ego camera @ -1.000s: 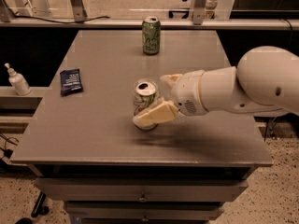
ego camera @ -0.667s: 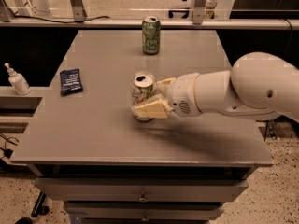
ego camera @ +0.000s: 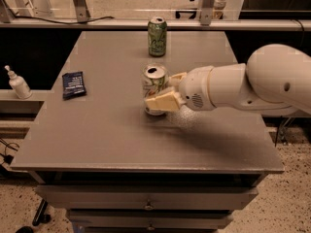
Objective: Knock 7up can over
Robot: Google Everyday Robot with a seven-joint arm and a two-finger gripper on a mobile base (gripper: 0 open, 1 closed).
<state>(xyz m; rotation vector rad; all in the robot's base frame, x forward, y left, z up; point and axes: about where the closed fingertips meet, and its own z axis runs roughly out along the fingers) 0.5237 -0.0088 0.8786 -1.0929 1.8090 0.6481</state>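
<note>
The 7up can [ego camera: 153, 83], white and silver with green lettering and an open silver top, stands upright near the middle of the grey table [ego camera: 116, 140]. My gripper [ego camera: 168, 90] reaches in from the right on a thick white arm and is nearly closed on the can. Its near finger [ego camera: 162, 103] lies across the can's lower right front. Its far finger [ego camera: 177, 76] sits just right of the can's upper part. The can's lower right side is hidden behind the near finger.
A darker all-green can [ego camera: 157, 36] stands upright at the table's far edge. A dark blue packet [ego camera: 74, 84] lies flat on the left. A white pump bottle [ego camera: 18, 83] stands on a ledge off the table's left side. Drawers run below the front edge.
My gripper has moved farther back with the 7up can, its near finger still against the can's lower front. The can still stands upright but a little nearer the table's far edge.
</note>
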